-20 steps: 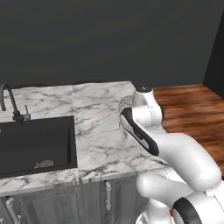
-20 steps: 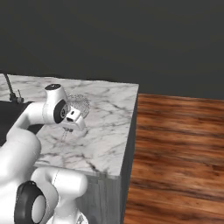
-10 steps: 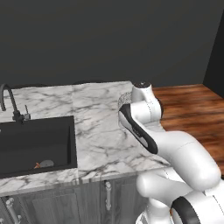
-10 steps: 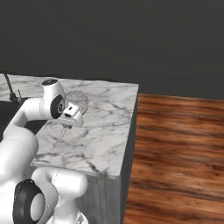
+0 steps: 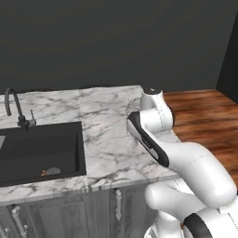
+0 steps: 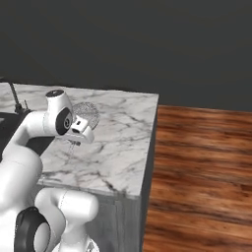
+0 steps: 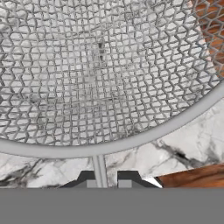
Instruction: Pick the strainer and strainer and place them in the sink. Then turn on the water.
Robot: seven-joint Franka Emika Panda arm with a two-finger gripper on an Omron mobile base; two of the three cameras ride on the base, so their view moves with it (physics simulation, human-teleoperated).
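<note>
The strainer, a round silvery wire-mesh bowl, hangs close in front of the hand, above the marble counter. Its thin handle runs down between my two fingertips. My gripper is shut on that handle. From the right base the strainer sits just beyond the gripper, off the counter. From the left base only a sliver of the strainer's mesh shows behind the wrist. The black sink lies to the left with its gooseneck tap. No water runs.
A small grey item with an orange bit lies on the sink floor, too small to identify. The counter ends at its right edge, with wooden floor beyond. Cabinet fronts with handles stand below the counter.
The hand has risen a little with the strainer in its grip and drawn slightly toward the sink side. My base has also begun to move left, toward the sink.
</note>
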